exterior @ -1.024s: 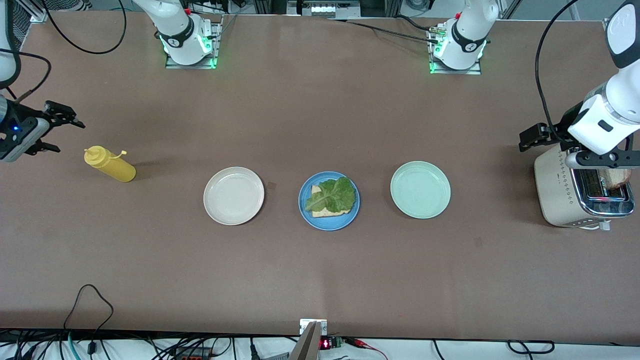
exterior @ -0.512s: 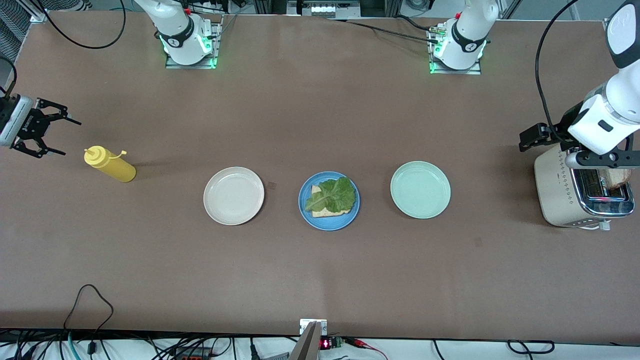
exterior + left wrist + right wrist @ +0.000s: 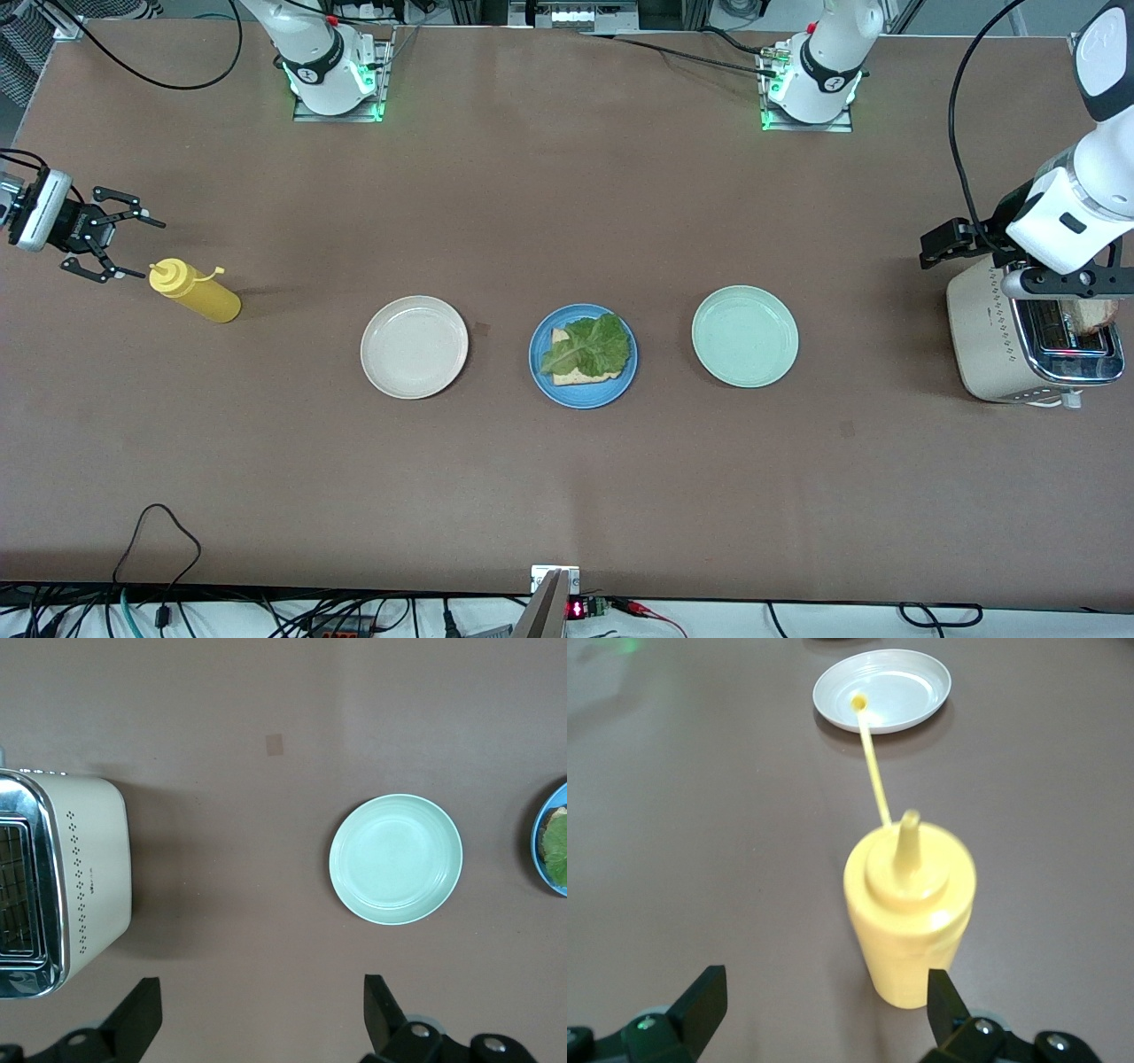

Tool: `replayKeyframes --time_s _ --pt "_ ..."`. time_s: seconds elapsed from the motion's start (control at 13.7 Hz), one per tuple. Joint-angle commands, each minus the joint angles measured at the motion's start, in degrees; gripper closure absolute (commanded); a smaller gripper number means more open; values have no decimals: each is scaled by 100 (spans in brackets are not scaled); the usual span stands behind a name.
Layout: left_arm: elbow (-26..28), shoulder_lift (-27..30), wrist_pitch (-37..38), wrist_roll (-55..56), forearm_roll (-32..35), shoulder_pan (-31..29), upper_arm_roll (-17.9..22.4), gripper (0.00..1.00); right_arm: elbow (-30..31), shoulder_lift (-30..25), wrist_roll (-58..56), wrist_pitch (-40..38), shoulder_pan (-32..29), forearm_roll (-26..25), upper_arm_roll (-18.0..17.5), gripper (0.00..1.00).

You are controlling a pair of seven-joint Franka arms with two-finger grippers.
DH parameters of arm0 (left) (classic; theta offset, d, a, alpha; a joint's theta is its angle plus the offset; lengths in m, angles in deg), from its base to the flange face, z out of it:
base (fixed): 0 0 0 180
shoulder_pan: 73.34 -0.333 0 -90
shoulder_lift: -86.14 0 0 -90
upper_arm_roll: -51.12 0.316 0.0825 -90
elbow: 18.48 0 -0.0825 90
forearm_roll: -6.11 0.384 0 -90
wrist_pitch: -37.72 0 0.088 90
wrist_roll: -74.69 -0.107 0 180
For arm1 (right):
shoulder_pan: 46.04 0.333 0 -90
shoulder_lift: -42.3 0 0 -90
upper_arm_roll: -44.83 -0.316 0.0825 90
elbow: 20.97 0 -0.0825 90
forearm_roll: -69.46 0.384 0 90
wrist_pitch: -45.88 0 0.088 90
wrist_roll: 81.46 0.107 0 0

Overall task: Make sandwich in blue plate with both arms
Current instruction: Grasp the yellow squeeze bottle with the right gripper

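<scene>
Your right claw (image 3: 120,245) sits spread wide at the front view's far left edge, level with the yellow mustard bottle (image 3: 193,292) and just short of it, likely lined up for a side grasp. The sandwich (image 3: 586,350) is half built (one bread slice under lettuce) on the blue plate (image 3: 542,379) at mid-frame, between the beige plate (image 3: 414,346) and the pale green plate (image 3: 744,336). Your left claw (image 3: 257,1014), also wide open and empty, waits over the toaster (image 3: 992,354) at the right edge, where a bread slice (image 3: 1091,314) stands ready.
</scene>
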Motion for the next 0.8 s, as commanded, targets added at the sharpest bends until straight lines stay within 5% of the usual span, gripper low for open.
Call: replayKeyframes --time_s 0.0,0.29,0.73 --pt "40 44 -11 -134 71 -47 -26 0 -238 316 -511 -144 -583 244 -485 0" --pt "40 44 -11 -134 71 -39 -26 0 -687 1159 -880 -161 -1445 271 -1365 0" --pt "40 44 -11 -134 62 -47 -26 0 -994 1793 -1180 -161 -1543 649 -1603 0"
